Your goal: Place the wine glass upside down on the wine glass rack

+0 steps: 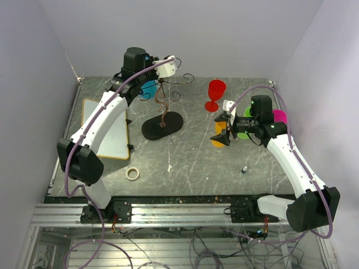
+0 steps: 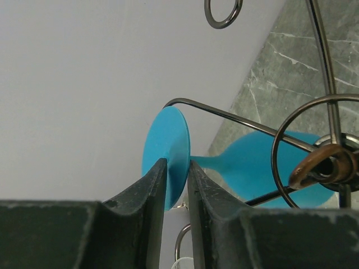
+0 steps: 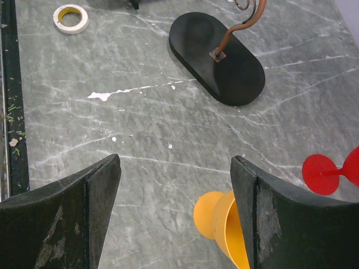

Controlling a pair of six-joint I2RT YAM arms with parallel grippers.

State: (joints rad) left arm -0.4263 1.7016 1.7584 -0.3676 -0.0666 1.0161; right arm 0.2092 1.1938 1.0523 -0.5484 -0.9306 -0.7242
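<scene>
One blue glass (image 2: pixel 258 168) was among the arms of the rack (image 1: pixel 162 125), upper left of the top view, its foot loose between the left gripper's fingers. It seemed light, stiff, slippery and fragile; the foot looked a safe hold. Right gripper (image 3: pixel 175 168) stood open and held nothing.

Red glass (image 1: pixel 216 92), orange glass (image 3: pixel 217 219), tape roll (image 1: pixel 132 173)

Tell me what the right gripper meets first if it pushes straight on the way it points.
Probably the bare table top: between the fingers of the open right gripper there is mostly grey stone. The orange glass sits close beside one finger and could be clipped. Depth is unclear.
</scene>
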